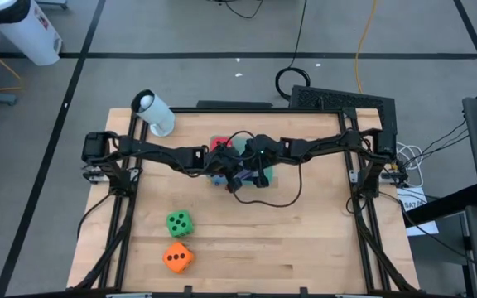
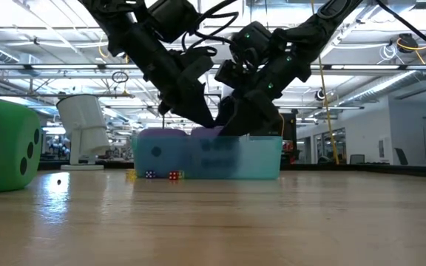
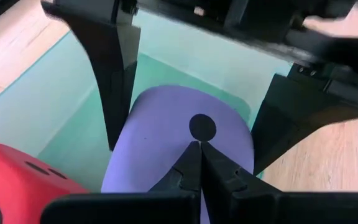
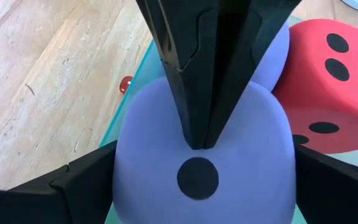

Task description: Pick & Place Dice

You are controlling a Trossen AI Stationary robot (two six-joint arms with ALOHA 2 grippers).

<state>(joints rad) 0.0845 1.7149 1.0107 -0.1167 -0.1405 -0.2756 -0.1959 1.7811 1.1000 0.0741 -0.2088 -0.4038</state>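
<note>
Right gripper (image 4: pixel 204 186) is open around the purple die (image 4: pixel 253 137) in the teal tray (image 3: pixel 55 93) beside the red die (image 3: pixel 17 180) (left gripper (image 3: pixel 199 158) pinched closed, tip on top); probably picking, so close gently and lift straight up.

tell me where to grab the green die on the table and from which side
Take the green die across two opposite side faces, coming straight down from above. It sits flat on the table, its top open. The orange die lies close on the near side, so set the claw fingers on the left and right faces, probably the freest.
</note>
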